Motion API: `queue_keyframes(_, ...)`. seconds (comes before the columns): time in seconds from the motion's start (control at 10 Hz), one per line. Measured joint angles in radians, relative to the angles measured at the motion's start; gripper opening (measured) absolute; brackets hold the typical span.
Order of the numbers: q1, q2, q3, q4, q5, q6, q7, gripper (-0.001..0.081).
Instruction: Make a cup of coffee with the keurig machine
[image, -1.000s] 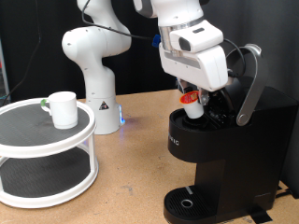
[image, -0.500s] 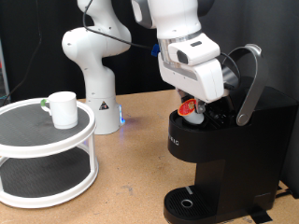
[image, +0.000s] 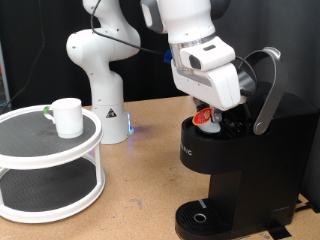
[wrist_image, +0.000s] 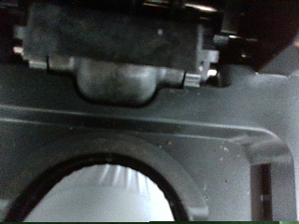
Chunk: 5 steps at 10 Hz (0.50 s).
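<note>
The cup (image: 67, 116) stands on the white two-tier stand (image: 50, 163), at nine o'clock from the keurig machine (image: 240, 160). The gripper (image: 212, 112) hangs over the machine's open top holding a red-topped pod (image: 205, 117) between its fingers.
</note>
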Motion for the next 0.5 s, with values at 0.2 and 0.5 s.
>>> queue_keyframes(0.2, 0.0, 0.002, 0.005, -0.004, 0.007, 0.018, 0.0, 0.0434)
queue_keyframes(0.5, 0.0, 0.006, 0.008, -0.005, 0.008, 0.022, 0.0, 0.0434)
